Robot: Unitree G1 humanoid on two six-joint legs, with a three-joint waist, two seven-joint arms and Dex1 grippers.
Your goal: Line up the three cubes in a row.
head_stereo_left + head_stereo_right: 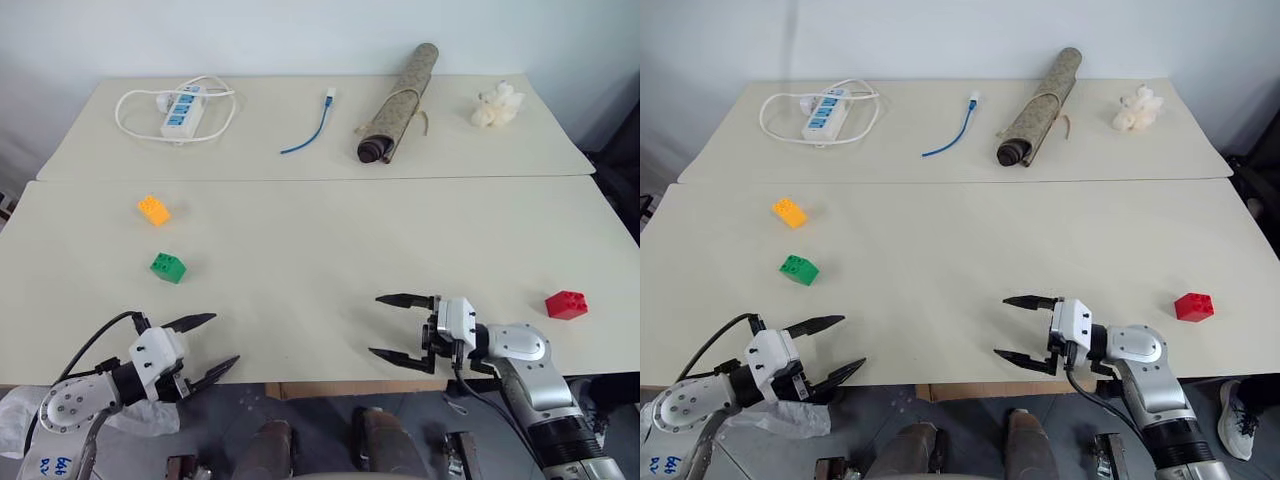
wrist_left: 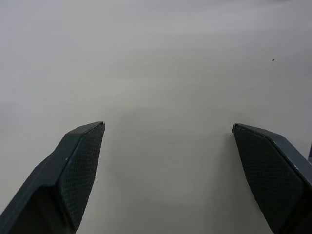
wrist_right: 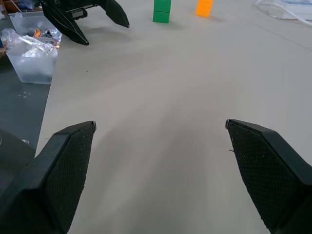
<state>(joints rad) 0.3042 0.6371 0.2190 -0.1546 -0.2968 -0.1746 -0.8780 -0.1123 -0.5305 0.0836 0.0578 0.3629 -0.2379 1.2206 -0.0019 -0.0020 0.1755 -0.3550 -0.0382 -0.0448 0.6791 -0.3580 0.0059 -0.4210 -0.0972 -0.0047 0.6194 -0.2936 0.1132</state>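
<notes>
Three studded cubes lie apart on the near table. The orange-yellow cube (image 1: 153, 209) sits at the left, with the green cube (image 1: 168, 266) a little nearer to me. Far to the right rests the red cube (image 1: 566, 304). My left gripper (image 1: 210, 344) hangs open at the table's front left edge, below the green cube, holding nothing. My right gripper (image 1: 397, 327) is open near the front edge, pointing left, with the red cube well off behind its wrist. The right wrist view shows the green cube (image 3: 162, 10), the orange-yellow cube (image 3: 204, 7) and the left gripper (image 3: 100, 25) across the table.
On the far table lie a white power strip (image 1: 181, 110) with its coiled cable, a blue cable (image 1: 312, 128), a rolled mat (image 1: 398, 89) and a white lumpy object (image 1: 497, 105). A seam (image 1: 300, 180) joins the two tables. A clear plastic bag (image 3: 30, 53) sits beyond the table's front edge, at the left.
</notes>
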